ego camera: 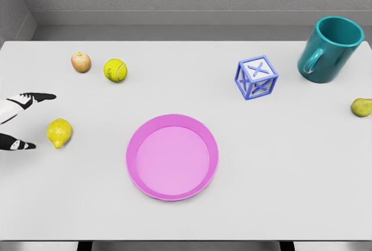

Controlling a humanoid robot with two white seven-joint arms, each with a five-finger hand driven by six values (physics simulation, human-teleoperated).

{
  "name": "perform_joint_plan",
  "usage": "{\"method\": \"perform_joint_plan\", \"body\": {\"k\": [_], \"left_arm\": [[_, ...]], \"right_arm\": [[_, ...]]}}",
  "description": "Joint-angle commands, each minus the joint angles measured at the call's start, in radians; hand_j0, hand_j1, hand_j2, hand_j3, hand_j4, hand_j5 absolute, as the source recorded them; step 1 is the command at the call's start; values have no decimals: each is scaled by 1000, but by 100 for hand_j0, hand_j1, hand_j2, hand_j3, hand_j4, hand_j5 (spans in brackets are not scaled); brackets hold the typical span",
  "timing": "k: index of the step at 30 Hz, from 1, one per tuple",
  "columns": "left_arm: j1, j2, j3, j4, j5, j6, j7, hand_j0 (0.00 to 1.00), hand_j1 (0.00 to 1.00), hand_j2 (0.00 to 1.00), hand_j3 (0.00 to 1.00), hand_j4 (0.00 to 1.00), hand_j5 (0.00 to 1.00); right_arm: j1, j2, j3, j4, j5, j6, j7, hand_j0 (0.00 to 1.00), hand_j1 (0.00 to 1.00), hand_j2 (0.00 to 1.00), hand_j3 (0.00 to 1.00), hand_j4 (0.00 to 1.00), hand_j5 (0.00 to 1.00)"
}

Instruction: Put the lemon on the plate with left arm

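Observation:
A yellow lemon (pixel 59 132) lies on the white table at the left, well to the left of the pink plate (pixel 204 140). My left hand (pixel 26 120) comes in at the left edge with its black-tipped fingers (pixel 38 96) spread wide. One finger points right above the lemon, another (pixel 22 144) sits lower, level with it. The lemon rests just right of the hand's opening, untouched. Nothing lies in the plate, which sits in the middle near the front. The right arm does not show.
At the back left stand a small red apple (pixel 81 61) and a yellow tennis ball (pixel 115 70). A blue lattice cube (pixel 256 77) sits right of centre, a teal mug (pixel 329 49) at the back right, a green pear (pixel 361 107) by the right edge.

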Motion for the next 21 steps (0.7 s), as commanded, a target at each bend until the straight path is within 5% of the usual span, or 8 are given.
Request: {"method": "perform_joint_plan", "body": {"k": [1, 13, 21], "left_arm": [[0, 6, 5, 2, 4, 2, 0, 100, 100, 100, 100, 100, 100], [-18, 231, -144, 2, -68, 2, 3, 100, 100, 100, 100, 100, 100], [-74, 147, -152, -24, -169, 2, -1, 100, 100, 100, 100, 100, 100]], "right_arm": [[0, 0, 0, 0, 0, 0, 0, 100, 100, 100, 100, 100, 100], [0, 0, 0, 0, 0, 0, 0, 100, 100, 100, 100, 100, 100], [0, 0, 0, 0, 0, 0, 0, 100, 100, 100, 100, 100, 100]]}}
